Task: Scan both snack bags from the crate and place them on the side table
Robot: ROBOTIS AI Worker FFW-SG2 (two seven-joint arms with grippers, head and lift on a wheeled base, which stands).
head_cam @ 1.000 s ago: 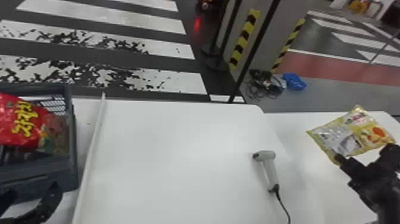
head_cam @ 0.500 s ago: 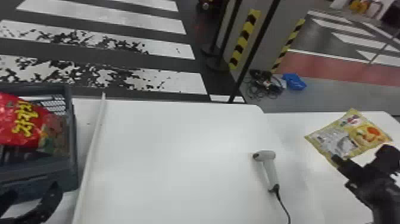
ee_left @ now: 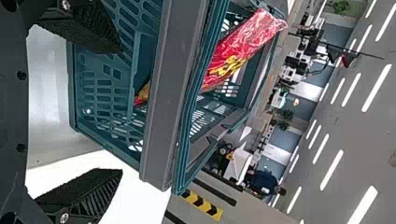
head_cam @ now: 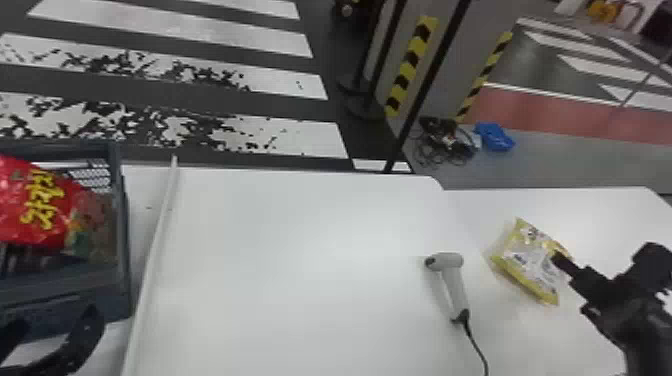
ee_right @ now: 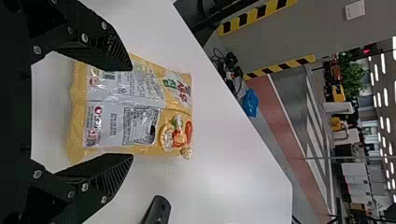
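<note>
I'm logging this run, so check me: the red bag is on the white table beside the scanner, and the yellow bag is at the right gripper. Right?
Not quite: the red bag is in the crate, as the head view shows, not beside the scanner on the white table. The yellow bag is at the right gripper.

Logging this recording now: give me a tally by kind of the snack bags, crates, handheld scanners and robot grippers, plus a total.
Snack bags: 2 (red bag, yellow bag)
Crates: 1 (grey-blue crate)
Handheld scanners: 1 (pale scanner)
Grippers: 2 (left gripper, right gripper)
Total: 6
</note>
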